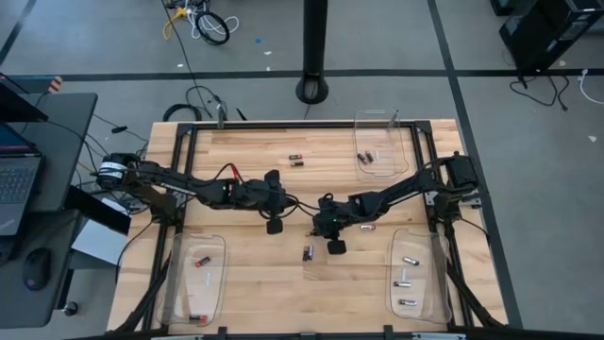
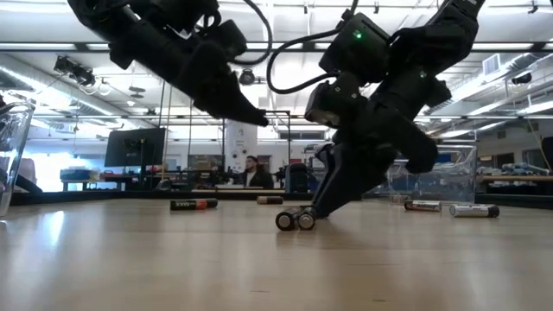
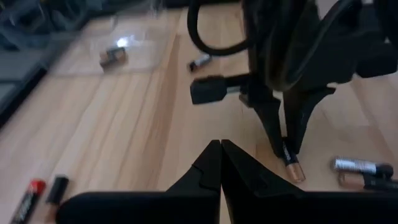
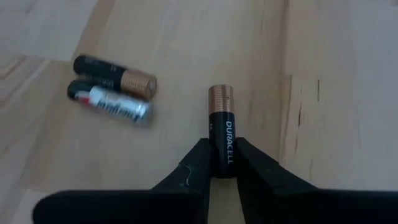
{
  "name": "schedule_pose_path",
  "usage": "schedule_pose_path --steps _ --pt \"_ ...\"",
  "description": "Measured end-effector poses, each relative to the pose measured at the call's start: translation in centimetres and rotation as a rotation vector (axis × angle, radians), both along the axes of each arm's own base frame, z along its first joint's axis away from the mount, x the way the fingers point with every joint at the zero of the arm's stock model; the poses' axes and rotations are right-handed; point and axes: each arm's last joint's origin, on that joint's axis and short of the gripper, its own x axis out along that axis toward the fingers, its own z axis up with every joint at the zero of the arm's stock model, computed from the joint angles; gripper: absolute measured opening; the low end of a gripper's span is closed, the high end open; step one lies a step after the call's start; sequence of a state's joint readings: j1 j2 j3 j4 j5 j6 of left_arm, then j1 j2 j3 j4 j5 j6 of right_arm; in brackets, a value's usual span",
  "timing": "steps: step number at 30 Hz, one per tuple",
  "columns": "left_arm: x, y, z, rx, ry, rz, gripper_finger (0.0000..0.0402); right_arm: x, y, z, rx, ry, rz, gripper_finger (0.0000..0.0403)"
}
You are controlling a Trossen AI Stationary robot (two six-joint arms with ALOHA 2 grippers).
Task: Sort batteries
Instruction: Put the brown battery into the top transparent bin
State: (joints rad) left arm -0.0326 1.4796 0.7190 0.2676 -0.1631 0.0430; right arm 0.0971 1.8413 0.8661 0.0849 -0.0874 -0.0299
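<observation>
My right gripper is down at the middle of the wooden table, shut on a black battery with a copper end. Two more batteries lie side by side on the wood just beside it, seen end-on in the low view. My left gripper hovers shut and holds nothing, a little to the left of the right one. Other batteries lie loose: a silvery one and two at the far middle. My right gripper pinches the black battery between its two fingers, one on each long side of the black end. The fingers slant down from the table's right and lie along the battery. The copper end sticks out past the fingertips, down at the wood.
Clear plastic trays stand at the far right, near left and near right, each with a few batteries inside. A red-banded battery lies near the left gripper. Bare wood shows along the near middle.
</observation>
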Motion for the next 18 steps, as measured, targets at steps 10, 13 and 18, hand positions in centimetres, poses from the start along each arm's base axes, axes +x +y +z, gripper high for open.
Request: schedule_pose_path --steps 10,13,18 --pt "-0.2 0.0 -0.2 0.048 -0.106 -0.023 0.0013 -3.3 -2.0 7.8 -0.135 -0.068 -0.2 0.006" --pt "-0.2 0.0 -0.1 0.048 -0.107 -0.023 0.0013 -6.0 -4.1 11.1 -0.194 -0.078 -0.441 0.006" --pt "-0.2 0.0 -0.2 0.05 -0.106 -0.024 0.0013 -11.7 -8.8 14.2 -0.259 -0.03 -0.925 0.006"
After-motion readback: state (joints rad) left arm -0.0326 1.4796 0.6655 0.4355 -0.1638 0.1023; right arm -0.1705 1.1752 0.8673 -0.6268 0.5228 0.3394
